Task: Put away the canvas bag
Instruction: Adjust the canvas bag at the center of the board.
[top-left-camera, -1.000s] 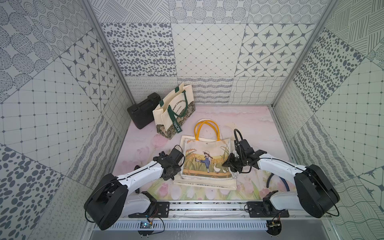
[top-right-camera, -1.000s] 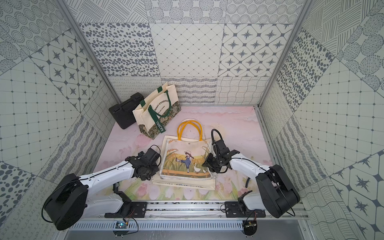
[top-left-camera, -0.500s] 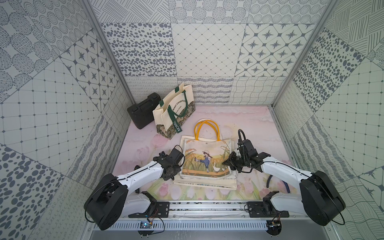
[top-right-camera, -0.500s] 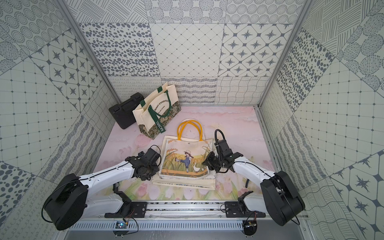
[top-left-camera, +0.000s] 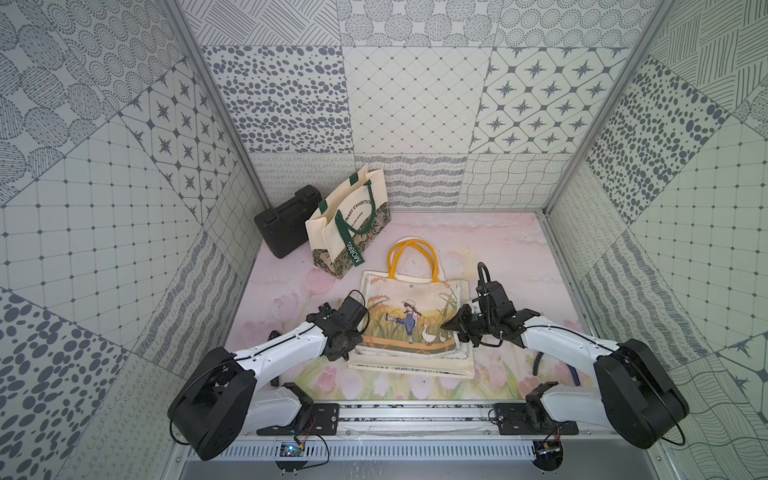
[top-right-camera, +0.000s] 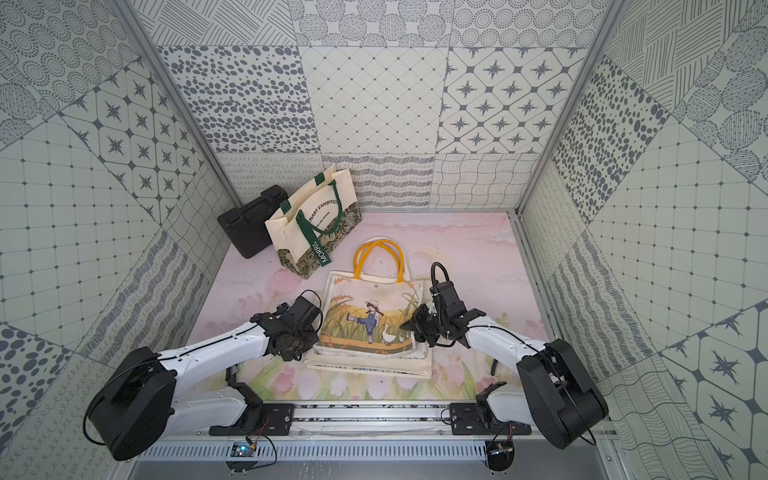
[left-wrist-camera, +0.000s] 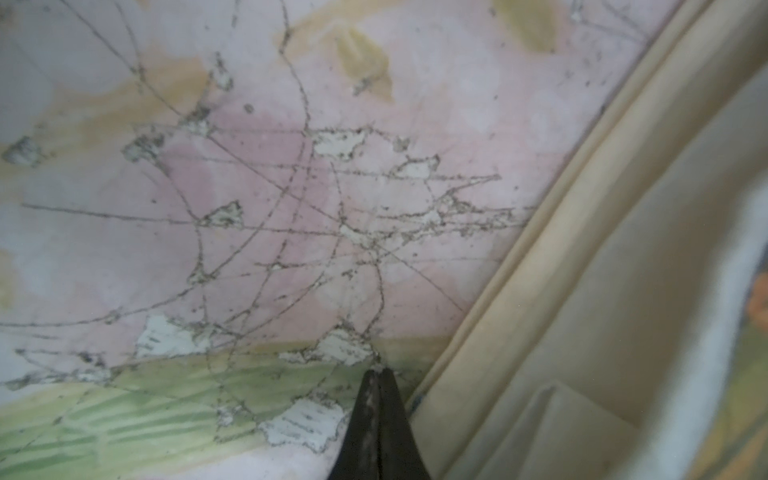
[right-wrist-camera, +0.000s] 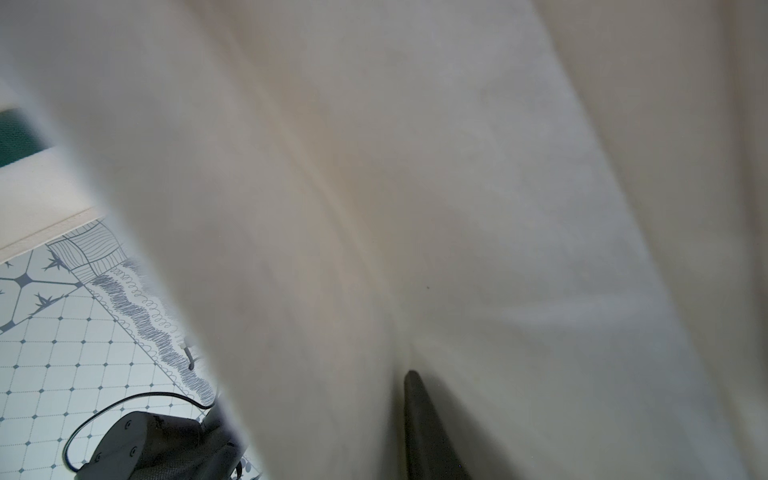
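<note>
Canvas bag (top-left-camera: 409, 324) lies flat; left jaws closed, empty; right jaws against it, opening unclear.

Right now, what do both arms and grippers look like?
Both alike: left arm and right arm have smooth white links, bulky black drum-shaped joints and black wrists. A black cable loops over each wrist. The left gripper and right gripper are black with narrow tapered fingers. No markings readable.

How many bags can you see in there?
2. The bag with green handles stands at the back beside the black case. The bag with yellow handles lies flat in the middle. Cream cloth under it might be another bag.
</note>
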